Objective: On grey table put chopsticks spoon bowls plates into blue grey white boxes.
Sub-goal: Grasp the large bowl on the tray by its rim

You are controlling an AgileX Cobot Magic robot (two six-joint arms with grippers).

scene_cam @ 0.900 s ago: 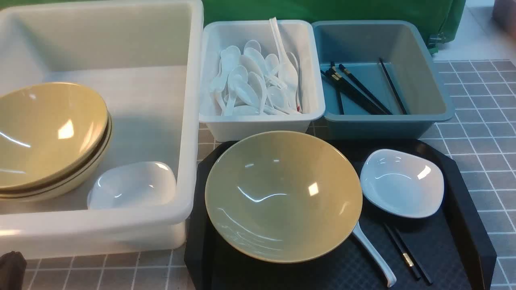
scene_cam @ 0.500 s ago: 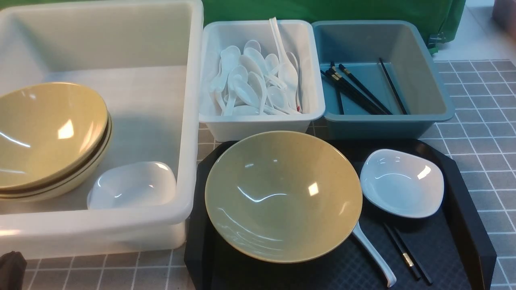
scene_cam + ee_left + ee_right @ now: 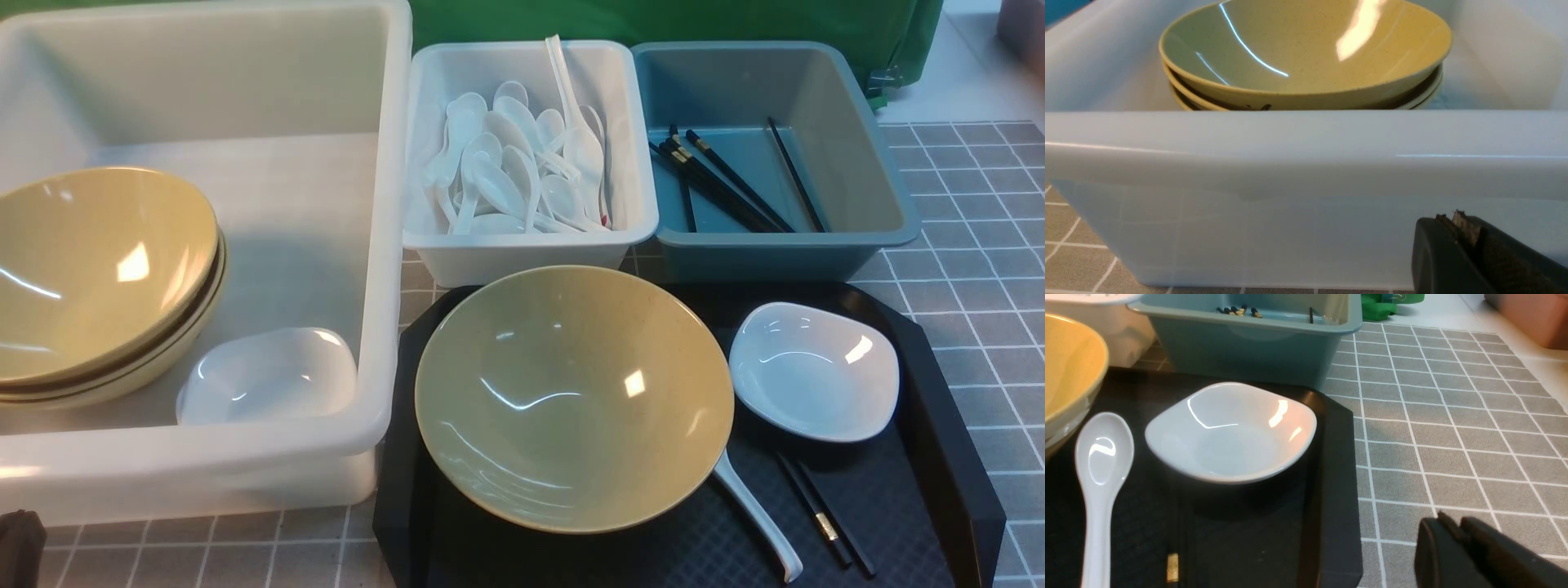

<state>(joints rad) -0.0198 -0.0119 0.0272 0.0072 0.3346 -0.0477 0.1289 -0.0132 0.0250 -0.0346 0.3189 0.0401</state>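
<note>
Tan bowl is sitting on black tray (spoon, chopsticks, plate beside it). Left gripper, right gripper are resting closed, empty. Advising pinching 1 rim edge, lifting level into white tub.

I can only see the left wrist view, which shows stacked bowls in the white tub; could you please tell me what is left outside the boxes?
Observer: One tan bowl, a white plate, a spoon and a pair of chopsticks lie on the black tray.
Operator: Is the spoon clear?
Observer: Its scoop is tucked under the bowl's rim; the handle is exposed.
Operator: And the right gripper?
Observer: The right gripper is off the tray's right edge, over the grey table, holding nothing.
</note>
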